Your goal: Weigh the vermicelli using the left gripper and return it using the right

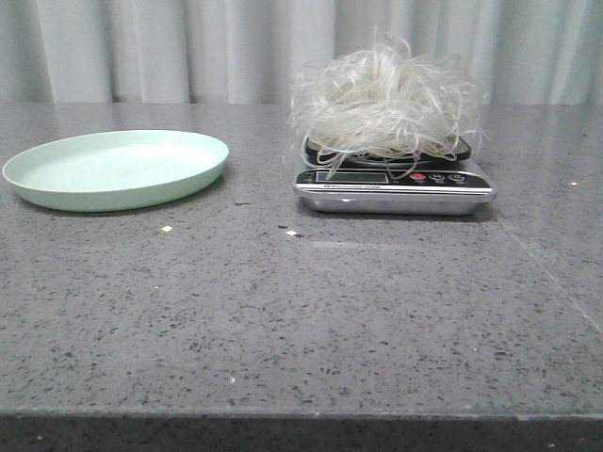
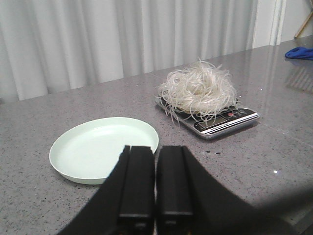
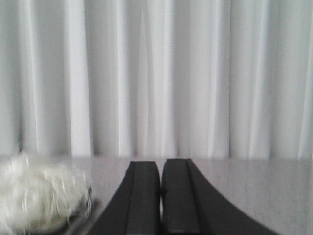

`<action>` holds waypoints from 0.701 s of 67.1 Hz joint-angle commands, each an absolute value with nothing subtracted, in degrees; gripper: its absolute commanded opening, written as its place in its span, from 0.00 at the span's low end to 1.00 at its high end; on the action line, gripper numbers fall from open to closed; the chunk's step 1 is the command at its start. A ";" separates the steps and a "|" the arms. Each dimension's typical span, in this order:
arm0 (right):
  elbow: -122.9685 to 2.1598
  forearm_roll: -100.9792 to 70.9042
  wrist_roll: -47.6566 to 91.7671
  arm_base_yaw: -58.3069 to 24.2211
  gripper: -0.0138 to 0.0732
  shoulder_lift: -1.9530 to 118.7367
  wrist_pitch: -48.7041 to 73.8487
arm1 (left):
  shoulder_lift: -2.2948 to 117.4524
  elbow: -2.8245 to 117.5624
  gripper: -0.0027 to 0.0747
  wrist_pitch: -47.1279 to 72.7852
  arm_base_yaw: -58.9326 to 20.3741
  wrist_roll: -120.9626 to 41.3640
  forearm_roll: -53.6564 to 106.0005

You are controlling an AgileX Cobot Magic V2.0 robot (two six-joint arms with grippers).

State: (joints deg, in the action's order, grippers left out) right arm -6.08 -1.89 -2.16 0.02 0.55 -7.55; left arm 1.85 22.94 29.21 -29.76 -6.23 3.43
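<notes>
Left claw [image 2: 155, 183] closed, fingers pressed together, gripping nothing, hovers near pale green plate [image 2: 105, 149]. Right claw [image 3: 160, 196] likewise closed, empty (curtain [image 3: 156, 73] behind). Vermicelli [image 1: 384, 99] heaped on scale [image 1: 396, 184], strands drooping over display; scale right of plate on grey bench [image 1: 301, 311].

scale screen [image 1: 350, 176]: too small to read
noodles [image 3: 41, 198]: blurry, cut off at the edge
blue thing [image 2: 299, 53]: cut off

A grey speckled stone tabletop [image 1: 301, 320] fills the foreground, lightly glossy with soft reflections. Behind it hangs a pleated white curtain [image 1: 188, 47], evenly lit, spanning the whole back of the room.
</notes>
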 commanded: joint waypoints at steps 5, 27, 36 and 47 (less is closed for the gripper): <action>-22.35 -1.87 -2.26 0.20 0.37 11.33 -1.74 | 2.61 23.88 0.20 23.88 -29.87 -6.05 4.06; -35.31 -2.09 -2.26 0.14 0.37 27.64 12.56 | 2.61 23.78 0.20 24.05 -29.87 -6.05 4.06; -35.31 -2.09 -2.26 0.14 0.39 27.88 14.52 | 2.61 23.78 0.20 24.05 -29.87 -6.05 4.06; -36.24 -1.83 -2.15 0.14 0.66 28.78 14.44 | 2.61 23.78 0.20 24.05 -29.87 -6.05 4.06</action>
